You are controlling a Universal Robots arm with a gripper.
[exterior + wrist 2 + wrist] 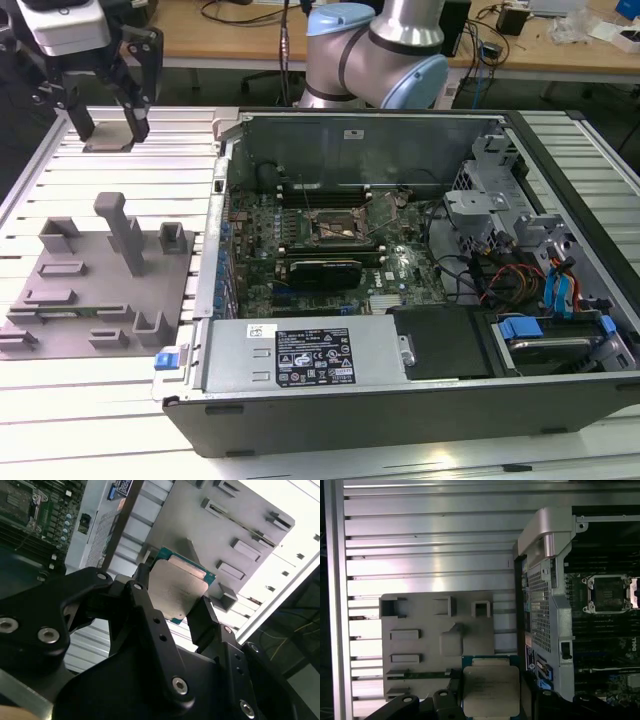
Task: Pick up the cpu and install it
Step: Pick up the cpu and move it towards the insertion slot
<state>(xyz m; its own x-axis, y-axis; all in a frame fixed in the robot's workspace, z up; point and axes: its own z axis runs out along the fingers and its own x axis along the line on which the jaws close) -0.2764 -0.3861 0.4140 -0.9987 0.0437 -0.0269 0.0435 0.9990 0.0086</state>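
Observation:
The cpu (108, 138), a thin square chip with a silvery top and a green edge, hangs in the air above the slatted table at the exterior view's far left. My gripper (108, 128) is shut on it, one black finger on each side. Both wrist views show the cpu (177, 587) (490, 690) clamped between the black fingers (202, 617), with the grey moulded tray (420, 645) below and behind it. The open motherboard socket (335, 227) (610, 592) sits in the middle of the computer case, well off toward the exterior view's right of the gripper.
The grey tray (100, 300) with blocks and a tall post (125, 235) lies on the slatted table (100, 400) left of the open computer case (400, 400). Inside the case are a power supply (300, 355), drive cages (500, 200) and cables (520, 280). The arm's base (375, 50) stands behind the case.

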